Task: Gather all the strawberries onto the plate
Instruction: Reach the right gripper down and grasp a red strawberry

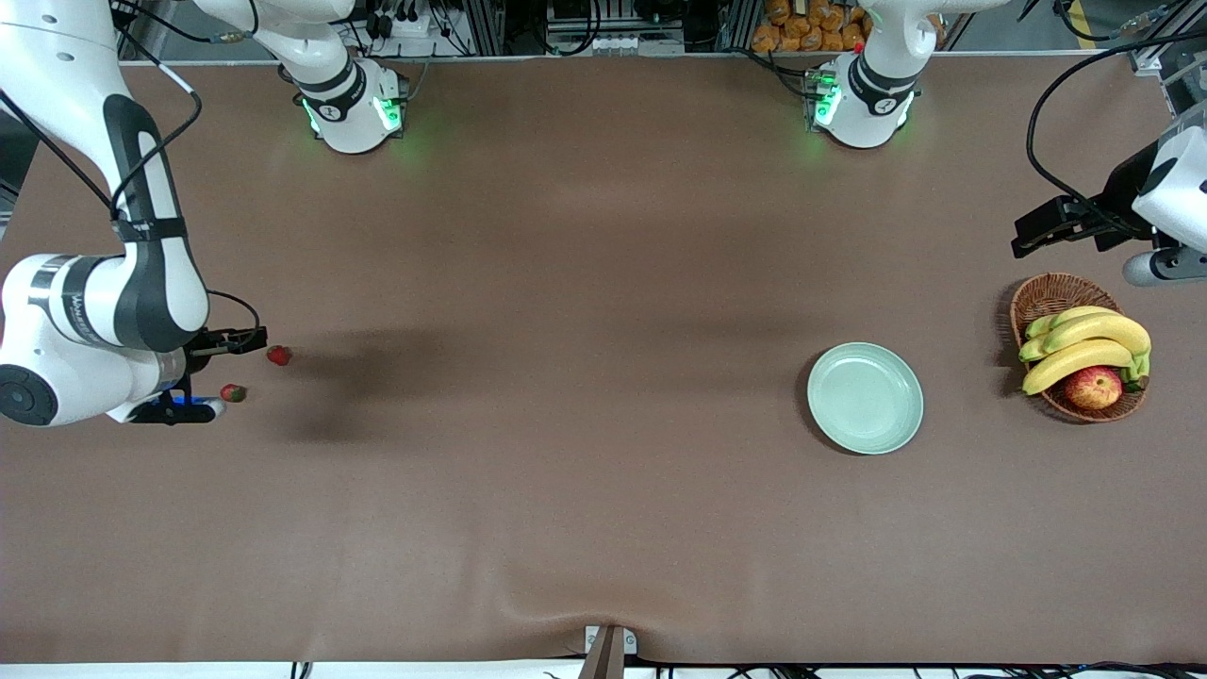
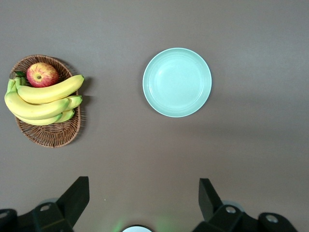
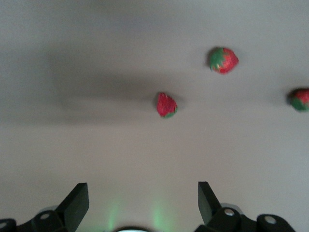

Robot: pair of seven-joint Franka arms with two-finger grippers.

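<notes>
The right gripper (image 3: 140, 203), jaws spread and empty, hovers over the strawberries (image 3: 166, 105); the left gripper (image 2: 142, 203), also spread empty, waits above the plate (image 2: 177, 82) and fruit basket (image 2: 48, 130).

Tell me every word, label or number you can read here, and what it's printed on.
No text is readable in any view.
Right arm: small dark lettering on its white band, too small to read.
Plate, basket, strawberries: no writing on them.
</notes>
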